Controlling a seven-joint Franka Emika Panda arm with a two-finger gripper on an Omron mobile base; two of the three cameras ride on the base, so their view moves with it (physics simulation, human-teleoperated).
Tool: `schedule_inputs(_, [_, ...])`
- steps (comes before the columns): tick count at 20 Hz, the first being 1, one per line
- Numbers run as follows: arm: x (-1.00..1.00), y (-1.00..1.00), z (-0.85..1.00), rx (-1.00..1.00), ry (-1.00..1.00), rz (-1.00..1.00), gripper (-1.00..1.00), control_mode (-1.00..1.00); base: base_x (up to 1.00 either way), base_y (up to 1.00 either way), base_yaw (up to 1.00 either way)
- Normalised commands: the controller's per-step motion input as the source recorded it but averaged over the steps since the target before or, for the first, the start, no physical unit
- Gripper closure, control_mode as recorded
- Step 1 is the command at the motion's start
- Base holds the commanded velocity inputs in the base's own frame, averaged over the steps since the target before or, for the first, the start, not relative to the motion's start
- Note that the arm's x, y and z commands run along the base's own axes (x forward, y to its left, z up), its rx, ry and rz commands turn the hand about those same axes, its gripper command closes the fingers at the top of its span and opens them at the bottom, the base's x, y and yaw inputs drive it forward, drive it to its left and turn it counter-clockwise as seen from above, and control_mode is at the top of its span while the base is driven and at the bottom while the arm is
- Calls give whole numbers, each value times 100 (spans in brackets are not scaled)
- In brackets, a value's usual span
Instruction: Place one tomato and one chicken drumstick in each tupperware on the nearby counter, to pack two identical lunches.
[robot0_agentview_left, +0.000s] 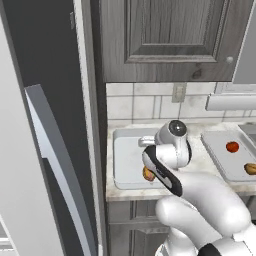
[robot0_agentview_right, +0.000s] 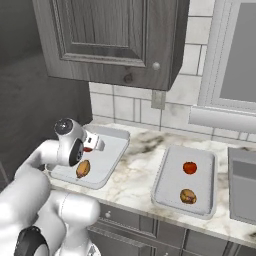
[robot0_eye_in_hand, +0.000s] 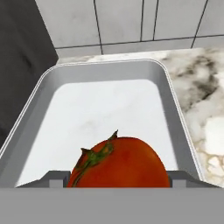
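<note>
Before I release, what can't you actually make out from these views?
- Finger tips of the end effector: hand view, hidden behind the tomato, so grip contact is unconfirmed.
- Left tupperware floor: left base view, partly covered by the arm.
- Drumstick there: slightly hidden by the gripper.

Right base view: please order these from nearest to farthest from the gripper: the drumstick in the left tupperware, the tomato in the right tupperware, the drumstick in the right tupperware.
1. The drumstick in the left tupperware, just below the gripper.
2. The tomato in the right tupperware, across the counter, toward the wall.
3. The drumstick in the right tupperware, at its front; only slightly farther than that tomato.
</note>
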Motion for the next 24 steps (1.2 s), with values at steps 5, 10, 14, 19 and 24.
schedule_inputs(5, [54, 5, -29, 0, 6, 0, 100, -100, 0, 0, 0])
schedule_inputs(10, [58, 8, -34, 0, 3, 0, 100, -100, 0, 0, 0])
schedule_inputs(14, [59, 7, -39, 0, 1, 0, 100, -100, 0, 0, 0])
schedule_inputs(19, [54, 2, -41, 0, 0, 0, 100, -100, 0, 0, 0])
schedule_inputs(24, [19, 1, -53, 0, 5, 0, -100, -100, 0, 0, 0])
